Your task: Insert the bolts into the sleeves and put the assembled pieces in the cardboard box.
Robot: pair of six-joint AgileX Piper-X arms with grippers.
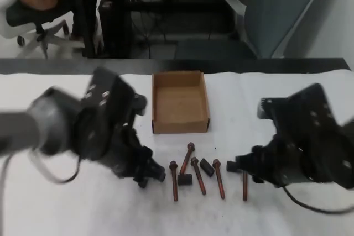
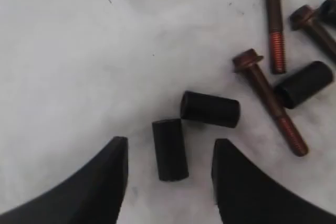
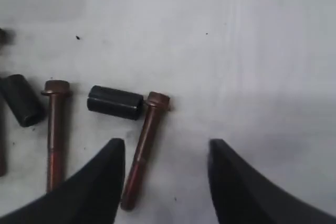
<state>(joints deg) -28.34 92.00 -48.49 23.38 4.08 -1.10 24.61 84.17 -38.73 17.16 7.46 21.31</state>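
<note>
High view first: the cardboard box (image 1: 180, 102) sits open at the back middle of the white surface (image 1: 55, 208). Just in front of it, copper-coloured bolts (image 1: 198, 176) and short black sleeves (image 1: 207, 167) lie loose in a scatter. The left arm (image 1: 94, 122) is down low on the left of that scatter, and the right arm (image 1: 310, 136) is low on the right.

Over to the left wrist view: the left end effector (image 2: 169, 182) is spread wide and grips nothing. The nearest sleeve (image 2: 170, 149) lies right in the gap, touching neither finger. A second sleeve (image 2: 210, 109) lies crosswise just past it, with a long bolt (image 2: 270, 100) beside that one.

Now the right wrist view: the right end effector (image 3: 167, 182) is also spread wide with nothing gripped. A slanted bolt (image 3: 143, 150) lies in its gap, close to one finger, its head touching the end of a lying sleeve (image 3: 115, 102). Another bolt (image 3: 54, 132) lies apart, alongside.
</note>
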